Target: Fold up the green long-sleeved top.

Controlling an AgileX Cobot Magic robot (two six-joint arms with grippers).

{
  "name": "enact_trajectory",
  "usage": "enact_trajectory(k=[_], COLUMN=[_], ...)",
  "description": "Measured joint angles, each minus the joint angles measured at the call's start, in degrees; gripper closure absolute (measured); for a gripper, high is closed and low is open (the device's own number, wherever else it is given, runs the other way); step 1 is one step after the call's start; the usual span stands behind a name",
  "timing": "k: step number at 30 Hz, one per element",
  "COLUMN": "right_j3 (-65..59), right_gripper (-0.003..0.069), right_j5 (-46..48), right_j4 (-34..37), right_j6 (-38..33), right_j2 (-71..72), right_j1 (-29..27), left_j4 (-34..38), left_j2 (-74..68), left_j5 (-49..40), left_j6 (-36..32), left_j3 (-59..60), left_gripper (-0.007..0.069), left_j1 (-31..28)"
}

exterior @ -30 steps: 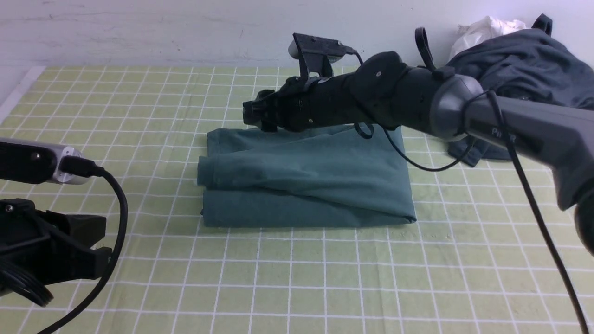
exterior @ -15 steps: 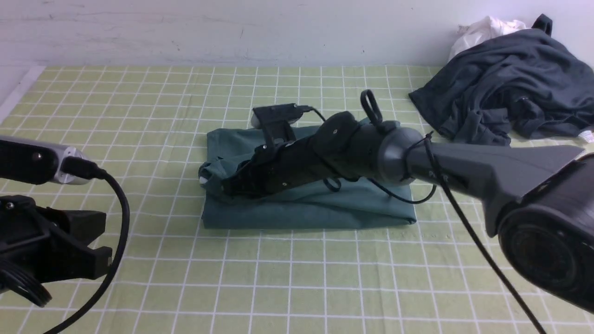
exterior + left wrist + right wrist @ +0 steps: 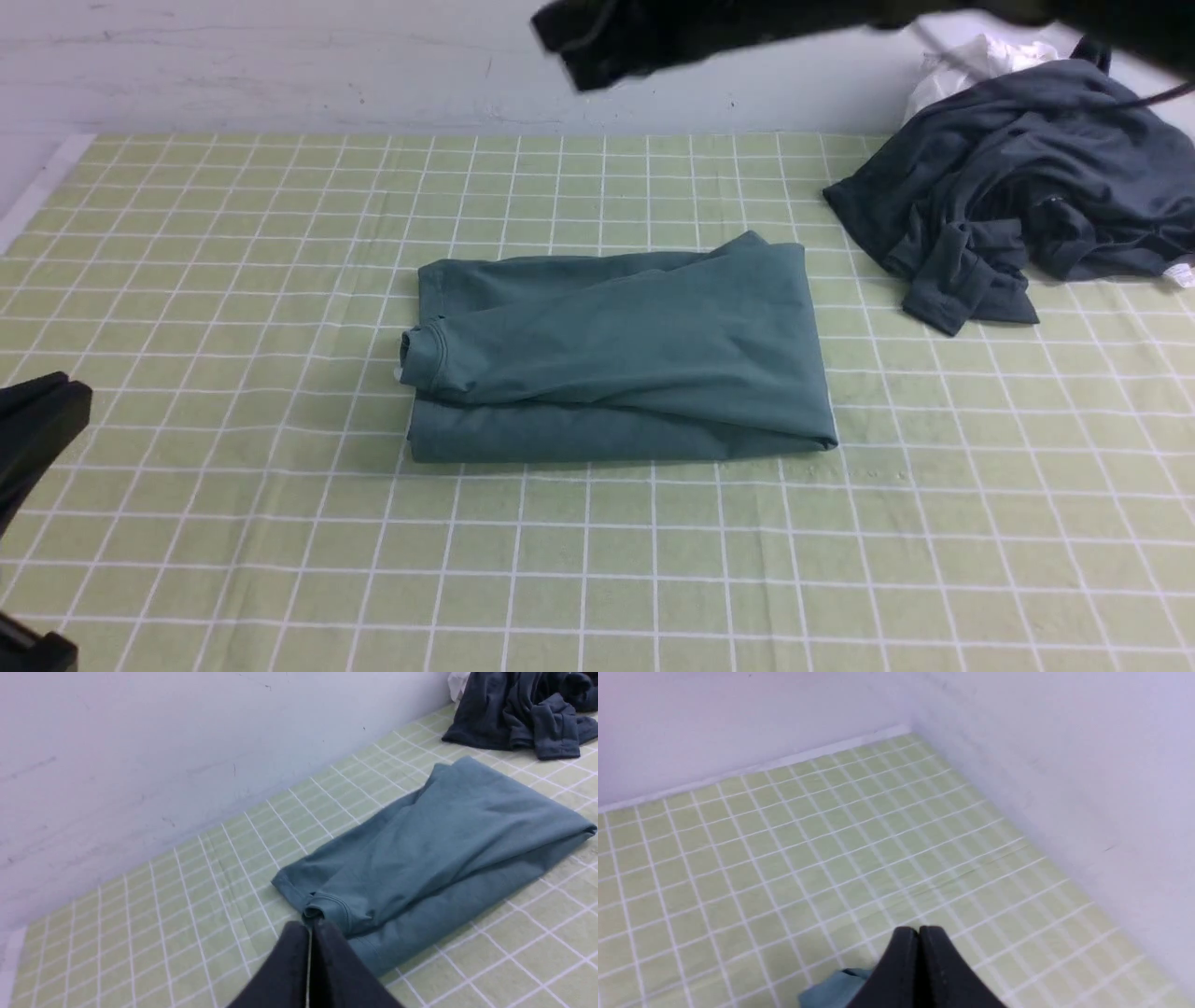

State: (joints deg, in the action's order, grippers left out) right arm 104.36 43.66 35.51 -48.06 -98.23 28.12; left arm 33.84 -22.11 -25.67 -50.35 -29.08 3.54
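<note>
A: Where is the green long-sleeved top (image 3: 616,359) now?

B: It lies folded into a rectangle on the checked green cloth (image 3: 280,280), in the middle of the table. In the left wrist view the left gripper (image 3: 310,926) lines up with the top's ribbed cuff (image 3: 327,907), but it is high above the table, off to the left and well apart from the top.

A: Is that pincer holding something?

B: No. Its two black fingers (image 3: 292,961) are pressed together and nothing is between them.

A: And the right gripper (image 3: 919,931)?

B: Also closed, finger against finger, and empty. In the front view it is a dark blur (image 3: 607,42) high above the table, up and behind the top, well apart from it. In its own wrist view only a small corner of the green fabric (image 3: 836,984) shows below the fingers, and beyond them the bare checked cloth goes up to the white wall (image 3: 1064,765).

A: Anything else near?

B: A dark grey garment (image 3: 1018,196) lies crumpled beyond the top, on the right arm's side, with a white cloth (image 3: 971,61) behind it at the wall. Both are apart from the two grippers.
</note>
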Motion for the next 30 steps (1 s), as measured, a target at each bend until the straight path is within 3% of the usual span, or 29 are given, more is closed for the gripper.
enact_trajectory(k=[2,3,4,7,9,13,22,30], right_j3=[0.0,0.0,-0.1,-4.4,-6.7,-28.5,-72.3,-90.8], right_gripper=[0.0672,0.0672,0.0672,0.0672,0.0672,0.0672,0.0672,0.0672], right_j5=[3.7,4.1,7.0,10.7,10.8,6.6,-12.1,-16.3], right_j4=[-7.3,-7.3,-13.2,-22.2,-23.9,-30.3,-28.7,-23.4], right_j6=[3.6,4.1,8.6,18.7,20.2,27.0,28.1,28.7], right_j2=[7.8,8.4,13.3,22.7,24.3,36.7,57.5,62.8], right_j1=[-1.9,-2.1,-3.8,-7.2,-7.7,-9.1,-9.2,-9.2], left_j4=[-0.1,-0.1,-0.1,0.1,0.2,0.2,0.2,0.2], left_j2=[2.6,2.8,4.0,5.0,5.0,5.0,5.0,5.0], left_j5=[0.5,0.5,0.4,0.4,0.4,0.4,0.4,0.4], left_j6=[-0.6,-0.6,-0.6,-0.7,-0.7,-0.6,-0.6,-0.6], left_j3=[0.8,0.9,1.1,1.1,1.1,1.1,1.1,1.1], left_gripper=[0.0629,0.0629,0.0629,0.0629,0.0629,0.0629,0.0629,0.0629], left_j1=[0.0,0.0,0.0,0.0,0.0,0.0,0.0,0.0])
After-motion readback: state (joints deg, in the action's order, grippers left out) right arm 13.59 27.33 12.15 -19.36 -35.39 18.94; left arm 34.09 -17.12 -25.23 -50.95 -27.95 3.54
